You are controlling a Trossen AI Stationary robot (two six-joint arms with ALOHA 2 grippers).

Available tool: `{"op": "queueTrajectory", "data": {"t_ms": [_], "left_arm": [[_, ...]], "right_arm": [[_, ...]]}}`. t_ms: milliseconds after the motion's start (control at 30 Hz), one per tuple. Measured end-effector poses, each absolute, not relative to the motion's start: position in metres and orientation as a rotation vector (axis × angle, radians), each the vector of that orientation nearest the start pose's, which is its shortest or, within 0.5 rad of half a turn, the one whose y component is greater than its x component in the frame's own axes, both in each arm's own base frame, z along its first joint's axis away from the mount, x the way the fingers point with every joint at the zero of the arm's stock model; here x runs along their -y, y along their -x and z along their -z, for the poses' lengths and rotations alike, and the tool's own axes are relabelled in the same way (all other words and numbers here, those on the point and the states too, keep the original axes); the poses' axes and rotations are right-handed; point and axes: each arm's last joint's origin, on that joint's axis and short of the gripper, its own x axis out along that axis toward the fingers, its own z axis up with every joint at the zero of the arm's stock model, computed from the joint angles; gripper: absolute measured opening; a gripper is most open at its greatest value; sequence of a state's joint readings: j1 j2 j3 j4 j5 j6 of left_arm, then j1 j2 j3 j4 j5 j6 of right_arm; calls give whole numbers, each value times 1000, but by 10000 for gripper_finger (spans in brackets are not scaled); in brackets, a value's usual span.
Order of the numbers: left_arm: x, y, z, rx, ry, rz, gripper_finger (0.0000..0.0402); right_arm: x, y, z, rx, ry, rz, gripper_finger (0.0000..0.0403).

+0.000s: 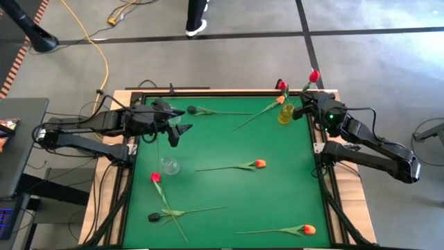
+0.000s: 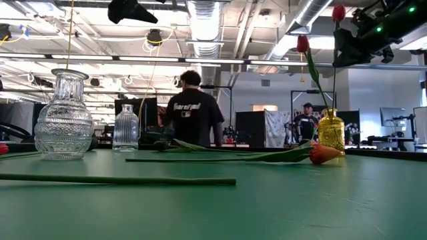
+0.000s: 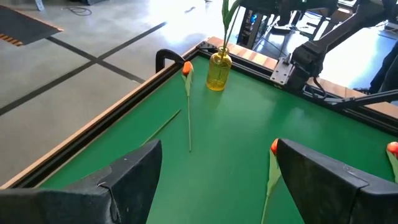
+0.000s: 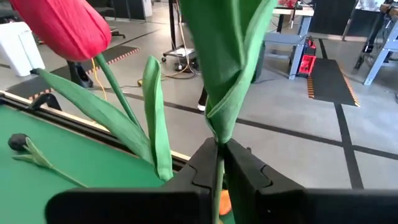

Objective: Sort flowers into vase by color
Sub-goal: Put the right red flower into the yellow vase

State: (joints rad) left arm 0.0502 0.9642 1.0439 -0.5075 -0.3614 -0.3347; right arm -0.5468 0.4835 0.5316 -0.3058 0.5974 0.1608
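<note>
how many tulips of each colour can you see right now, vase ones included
red tulips: 3
orange tulips: 3
dark tulips: 2
total: 8 tulips showing in the high view

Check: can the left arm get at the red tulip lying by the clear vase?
Probably yes. The left end effector is open, the red tulip lies flat on its side of the table, and only the clear vase stands close beside it.
</note>
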Motion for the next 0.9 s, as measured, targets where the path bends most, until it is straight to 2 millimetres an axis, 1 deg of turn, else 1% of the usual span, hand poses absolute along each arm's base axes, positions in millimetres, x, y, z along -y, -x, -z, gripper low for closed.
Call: {"op": "queueTrajectory", "data": {"t_ms": [233, 433, 567, 700, 800, 900], "left_arm": [[-20, -194, -359, -373, 255, -475, 304], [-20, -193, -358, -382, 258, -466, 304], [-20, -193, -358, -382, 259, -461, 304], [-20, -193, -358, -382, 257, -460, 304], [-20, -193, -358, -383, 257, -460, 304], [-20, -193, -358, -382, 257, -460, 304]], "right_arm": [[75, -91, -275, -149, -182, 1162, 92], [73, -92, -275, -166, -235, 1108, 153], [71, -89, -279, -249, -279, 1109, 203], [70, -86, -288, -351, -302, 1122, 245], [68, -86, -299, -420, -310, 1104, 262], [68, -86, -309, -478, -322, 1080, 266]]}}
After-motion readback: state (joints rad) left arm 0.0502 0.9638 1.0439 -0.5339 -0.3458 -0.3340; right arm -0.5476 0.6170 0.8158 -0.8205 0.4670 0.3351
